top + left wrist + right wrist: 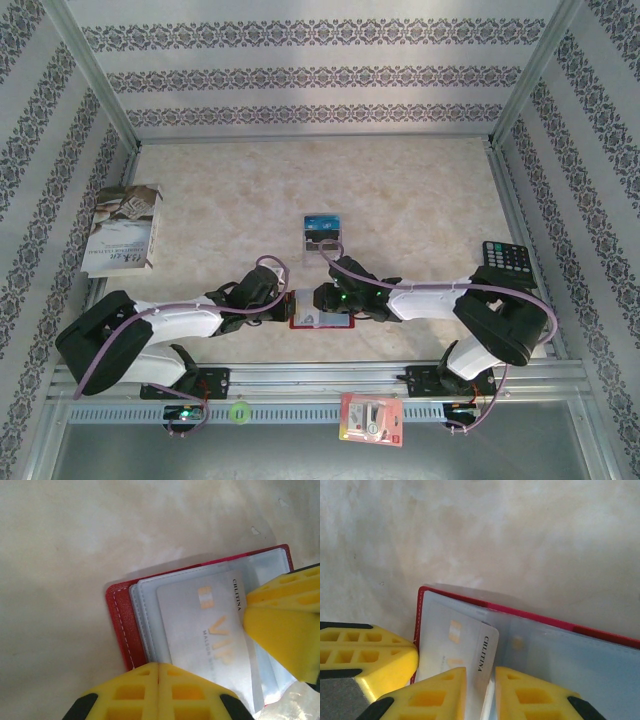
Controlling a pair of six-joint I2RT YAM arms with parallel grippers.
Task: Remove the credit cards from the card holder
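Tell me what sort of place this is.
Probably a robot test booth: aluminium frame, patterned wall panels around a marble-look table, with left arm and right arm bolted to a rail.

Card holder: red leather-like cover, matt, fine grain, pale stitching along its edge.
Pockets inside the card holder: clear plastic, smooth, lightly glossy.
Credit card: silvery plastic, smooth, satin sheen, gold-toned lettering.
Left pincer, right pincer: yellow matt plastic, moulded recesses.
Counter: pale marbled surface, smooth, matt.
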